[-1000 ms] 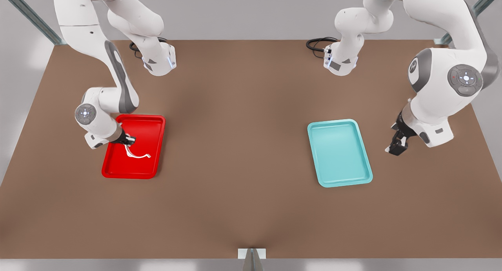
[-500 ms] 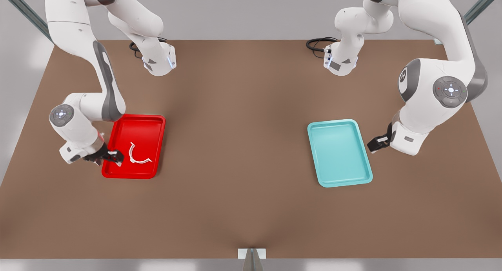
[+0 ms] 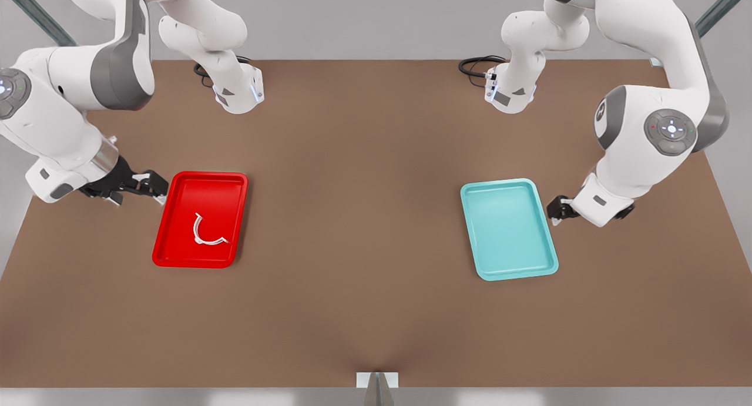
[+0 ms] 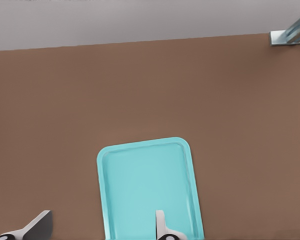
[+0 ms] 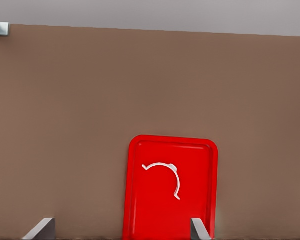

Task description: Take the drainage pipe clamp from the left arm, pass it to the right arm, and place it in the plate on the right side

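Observation:
The drainage pipe clamp (image 3: 197, 238), a thin white half-ring, lies flat in the red plate (image 3: 223, 194) on the front view's left, held by nothing. My right gripper (image 3: 151, 187) hovers just off the plate's far-left corner, open and empty. The right wrist view looks over the plate (image 5: 155, 210) and the clamp (image 5: 176, 176), with the right gripper (image 5: 121, 232) spread wide. My left gripper (image 3: 555, 209) waits beside the teal tray on the front view's right. In the left wrist view the left gripper (image 4: 99, 231) is open with nothing in it.
An empty teal tray (image 3: 508, 230) of the same shape lies on the front view's right, also seen as the teal tray (image 4: 145, 190) from the left wrist. Both arm bases (image 3: 238, 91) stand at the brown table's back edge. Bare tabletop spans the middle.
The right gripper let go of the clamp, which settled flat in the red plate, then drew back off the plate towards the front view's left. The left gripper shifted closer to the teal tray.

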{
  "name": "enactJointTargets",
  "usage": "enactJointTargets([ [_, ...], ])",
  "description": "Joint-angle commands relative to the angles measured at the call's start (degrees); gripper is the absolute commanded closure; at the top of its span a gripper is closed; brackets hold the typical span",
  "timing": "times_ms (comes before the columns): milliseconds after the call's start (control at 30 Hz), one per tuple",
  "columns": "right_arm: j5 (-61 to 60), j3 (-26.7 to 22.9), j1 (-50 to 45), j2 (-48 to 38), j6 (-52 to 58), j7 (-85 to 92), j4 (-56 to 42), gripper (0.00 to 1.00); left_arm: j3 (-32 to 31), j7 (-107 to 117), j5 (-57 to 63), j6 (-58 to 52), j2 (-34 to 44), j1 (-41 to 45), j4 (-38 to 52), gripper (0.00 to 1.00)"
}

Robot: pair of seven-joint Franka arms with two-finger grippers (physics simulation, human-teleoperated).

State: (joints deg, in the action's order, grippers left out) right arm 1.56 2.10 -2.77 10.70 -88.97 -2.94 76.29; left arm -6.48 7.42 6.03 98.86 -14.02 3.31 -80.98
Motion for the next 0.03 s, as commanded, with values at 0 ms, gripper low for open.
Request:
enactJointTargets([
  [0,-1.5,-0.2,0.1,0.0,5.7,0.7,0.0,0.0,0.1,-14.4,0.0,0.2,0.0,-0.2,0.0,0.0],
])
